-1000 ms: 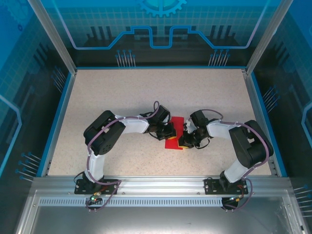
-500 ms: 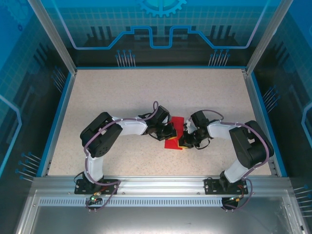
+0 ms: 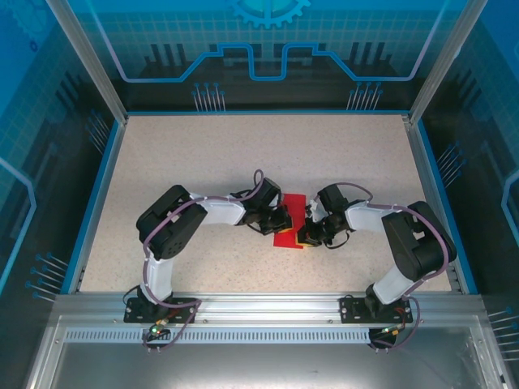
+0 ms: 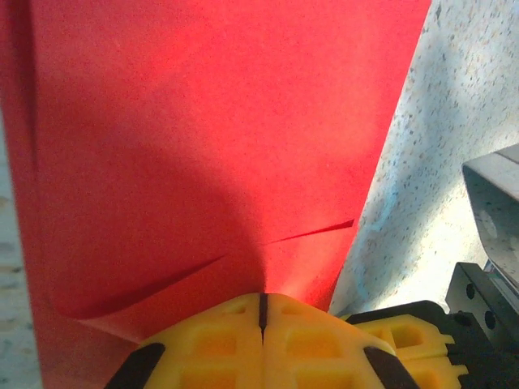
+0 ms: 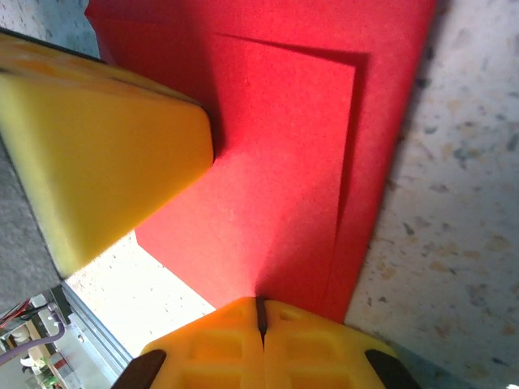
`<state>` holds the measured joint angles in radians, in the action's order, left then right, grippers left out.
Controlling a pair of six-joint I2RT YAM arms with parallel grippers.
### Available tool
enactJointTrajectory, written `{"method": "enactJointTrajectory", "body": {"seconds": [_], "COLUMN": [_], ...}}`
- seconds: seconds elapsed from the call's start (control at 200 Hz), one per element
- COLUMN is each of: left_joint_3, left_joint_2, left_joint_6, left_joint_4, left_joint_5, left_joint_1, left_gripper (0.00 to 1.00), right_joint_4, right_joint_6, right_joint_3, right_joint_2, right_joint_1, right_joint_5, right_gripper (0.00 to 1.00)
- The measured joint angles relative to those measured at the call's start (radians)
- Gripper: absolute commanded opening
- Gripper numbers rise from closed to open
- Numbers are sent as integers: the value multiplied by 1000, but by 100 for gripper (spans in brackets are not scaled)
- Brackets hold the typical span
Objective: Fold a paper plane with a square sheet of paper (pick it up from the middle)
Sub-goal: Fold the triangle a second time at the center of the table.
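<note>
Left tool (clamped) on edge of sheet

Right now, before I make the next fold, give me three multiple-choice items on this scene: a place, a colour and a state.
1. Where is the paper?
A) at the far left corner
B) between the left gripper and right gripper
C) on the metal rail by the bases

2. What colour are the fingers?
A) blue
B) black
C) yellow

3. How is the right gripper?
A) shut on the paper's edge
B) wide open above it
C) shut, clear of the paper

Answers:
1 B: the top view shows the red sheet between the two arm tips.
2 C: both wrist views show yellow pads.
3 A: its fingers meet, with the paper running into the seam.
</note>
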<state>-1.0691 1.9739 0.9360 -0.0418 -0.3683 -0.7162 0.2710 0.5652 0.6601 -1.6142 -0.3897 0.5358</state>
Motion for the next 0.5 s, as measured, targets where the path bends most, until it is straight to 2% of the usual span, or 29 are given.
{"method": "enactJointTrajectory", "body": {"seconds": [0.5], "left_joint_3": [42], "left_joint_2": [-8], "left_joint_6": [-38], "left_joint_4": [-54], "left_joint_5": [-37], "left_joint_1": [101], "left_gripper": [0], "right_joint_4": [-31], "right_joint_6": [0], "right_joint_3": [-5], "right_joint_2": [-3], "right_joint_1": [3], "right_joint_5": [3], "right_gripper": [3]}}
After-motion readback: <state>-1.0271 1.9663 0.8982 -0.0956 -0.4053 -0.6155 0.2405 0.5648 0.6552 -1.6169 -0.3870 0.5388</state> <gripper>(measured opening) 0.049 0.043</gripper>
